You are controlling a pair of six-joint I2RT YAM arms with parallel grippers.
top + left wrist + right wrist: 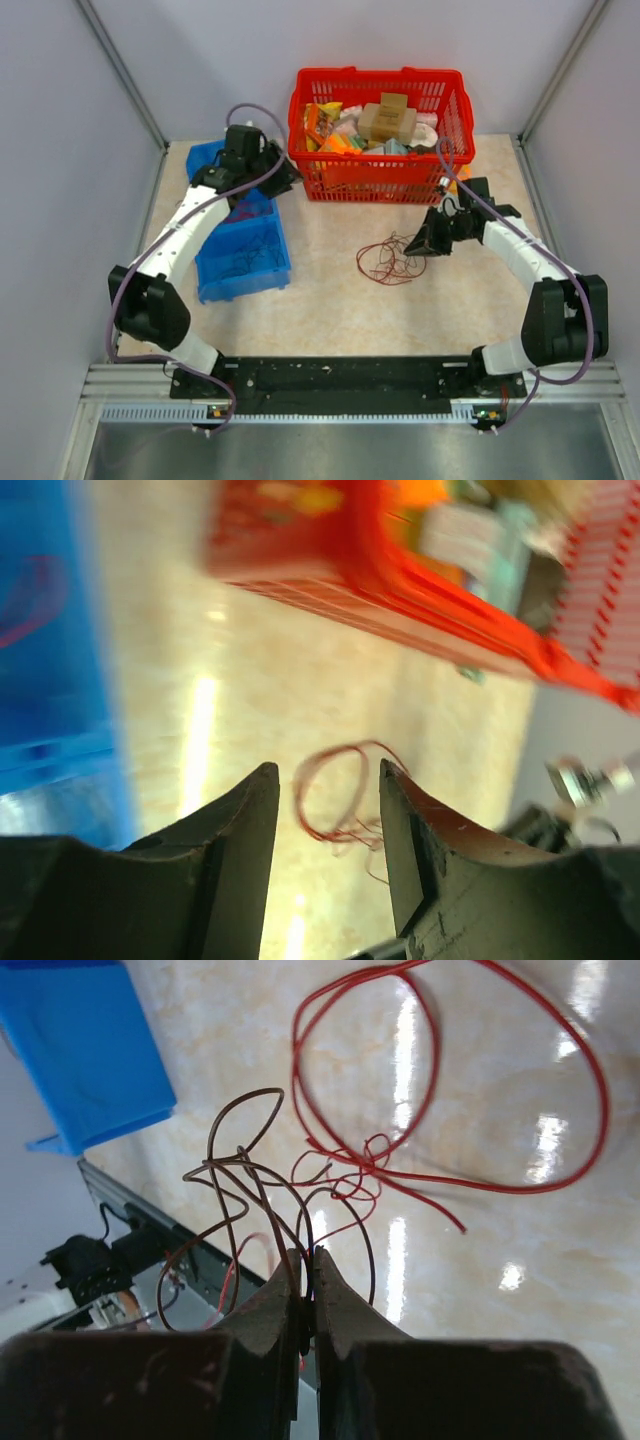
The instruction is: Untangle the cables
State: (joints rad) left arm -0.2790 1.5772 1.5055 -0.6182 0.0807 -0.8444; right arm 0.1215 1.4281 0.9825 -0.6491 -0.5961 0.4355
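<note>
A pale marbled tabletop (330, 310) carries a red mesh basket (372, 186) at the far edge, stuffed with packets and a brown box whose print is too small to read. To its left stands a blue bin (243, 282), under the left arm. The cables (386, 262), a loose tangle of thin red and dark-red loops, lie on the tabletop in front of the basket, just beside the right tool (308, 1265), which is pinched together on several dark-red strands. The left tool (329, 770) hangs near the basket's left corner, its fingers apart with nothing between them.
</note>
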